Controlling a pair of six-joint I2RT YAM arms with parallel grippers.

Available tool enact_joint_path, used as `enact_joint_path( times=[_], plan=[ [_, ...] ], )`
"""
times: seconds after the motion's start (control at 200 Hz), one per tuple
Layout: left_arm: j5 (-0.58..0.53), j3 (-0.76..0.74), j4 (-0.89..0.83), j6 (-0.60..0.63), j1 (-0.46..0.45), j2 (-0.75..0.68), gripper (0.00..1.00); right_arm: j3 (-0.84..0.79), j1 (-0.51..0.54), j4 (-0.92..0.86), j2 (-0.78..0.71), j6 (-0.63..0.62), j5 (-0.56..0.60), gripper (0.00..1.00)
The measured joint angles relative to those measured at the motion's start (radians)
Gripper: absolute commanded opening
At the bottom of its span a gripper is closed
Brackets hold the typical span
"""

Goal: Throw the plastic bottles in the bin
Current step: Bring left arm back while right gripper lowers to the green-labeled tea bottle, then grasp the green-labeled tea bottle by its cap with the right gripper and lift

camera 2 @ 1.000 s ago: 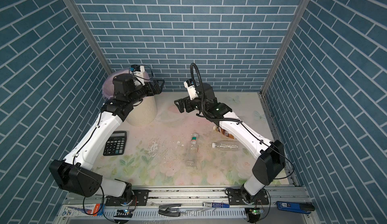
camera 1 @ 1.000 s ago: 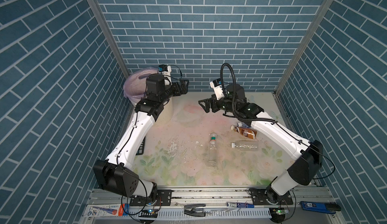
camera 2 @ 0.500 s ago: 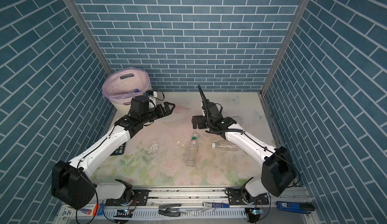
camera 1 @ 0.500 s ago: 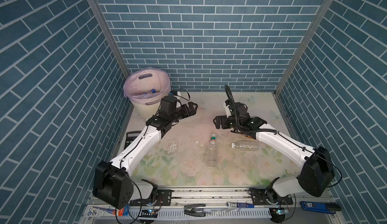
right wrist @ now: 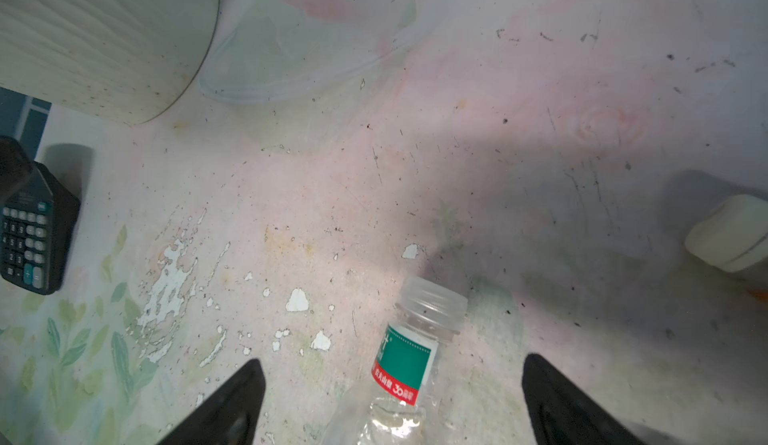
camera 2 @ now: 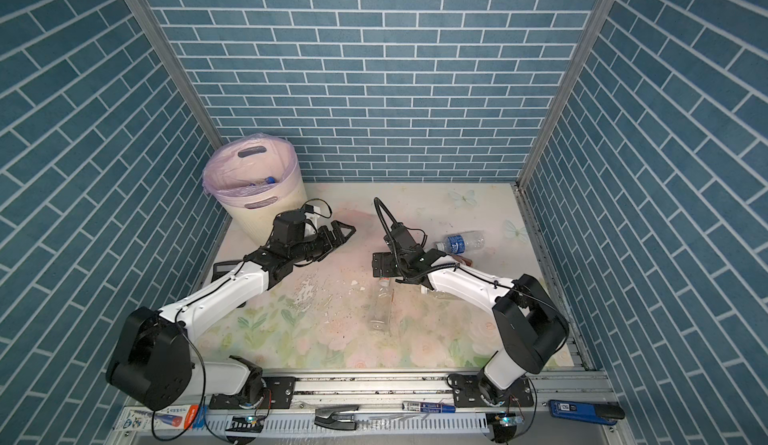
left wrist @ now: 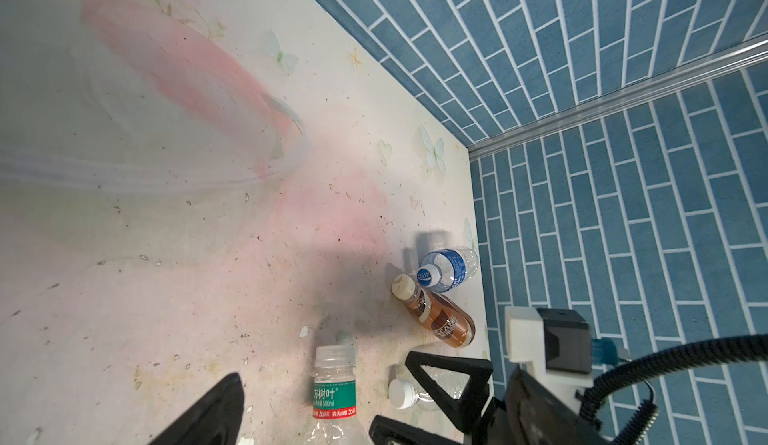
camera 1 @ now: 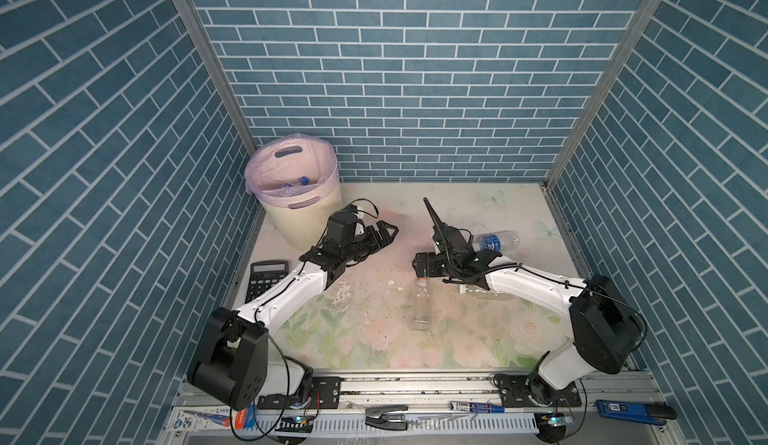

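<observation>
Right gripper [right wrist: 392, 362] hangs wide open astride the green-labelled bottle [camera 1: 420, 305], mid tabletop [camera 1: 374, 339]. I'd drop lower, centre on its body, then squeeze gently.

**Readable print: one bottle label, calculator keys**

The green-labelled bottle [left wrist: 333, 397] carried "方树叶" and "500ml" on its green band, with "农夫山泉" and "30" on the red strip beneath. The calculator [right wrist: 29, 239] keys showed small digits. Print on the blue-labelled bottle [left wrist: 451, 268] and brown-labelled bottle [left wrist: 442, 318] was too small to read.
</observation>
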Motion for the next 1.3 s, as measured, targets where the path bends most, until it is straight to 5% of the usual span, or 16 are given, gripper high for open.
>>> enact_joint_path(
  times=[0.815,1.135,1.3],
  plan=[
    [0.114,-0.044,0.117,-0.180,0.010,0.114,0.99,-0.047,0.006,0.119,0.169,0.032,-0.015,0.73],
    [0.131,-0.044,0.126,-0.215,0.019,0.133,0.99,-0.047,0.007,0.141,0.190,0.047,-0.024,0.39],
    [0.135,-0.044,0.131,-0.219,0.021,0.133,0.99,-0.040,0.007,0.154,0.200,0.048,-0.026,0.31]
  ],
)
